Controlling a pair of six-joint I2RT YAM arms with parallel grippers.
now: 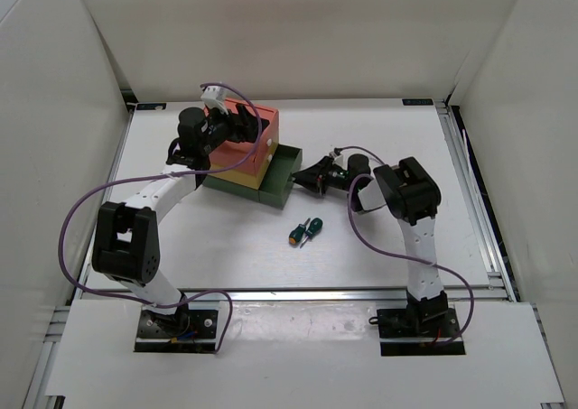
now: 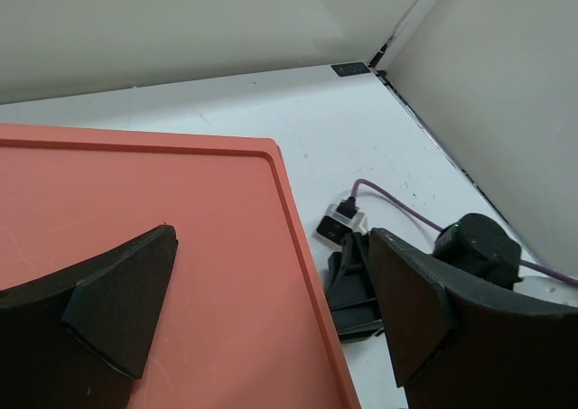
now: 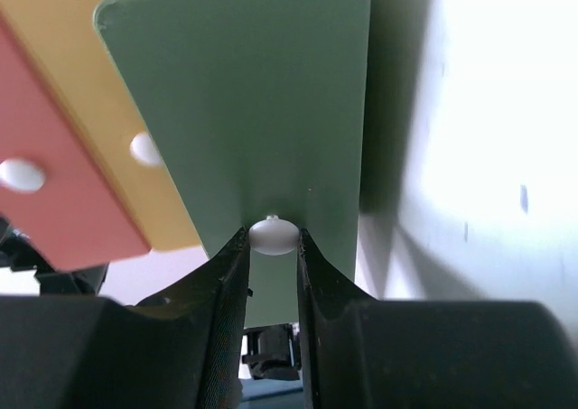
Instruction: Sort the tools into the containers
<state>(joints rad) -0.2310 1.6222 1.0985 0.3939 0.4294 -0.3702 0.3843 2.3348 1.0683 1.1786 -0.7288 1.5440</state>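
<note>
**Right wrist view: gripper clamped on the green drawer's knob**

So the right gripper (image 3: 271, 239) has both fingers squeezed onto the white knob (image 3: 273, 234) on the front of the green drawer (image 3: 262, 93). The knob sits right between the fingertips. The yellow drawer (image 3: 86, 84) and the salmon-red drawer (image 3: 54, 192) are stacked just off to one side of it.

From the top camera, the green drawer sticks out of the stack toward the right gripper. The two stubby screwdrivers (image 1: 312, 227) lie side by side on the bench (image 1: 379, 129), near that gripper and on the arm-base side of it.

The left gripper (image 2: 271, 246) is spread wide open and holding nothing, sitting right over the red top, one finger (image 2: 411, 310) past its edge.
</note>
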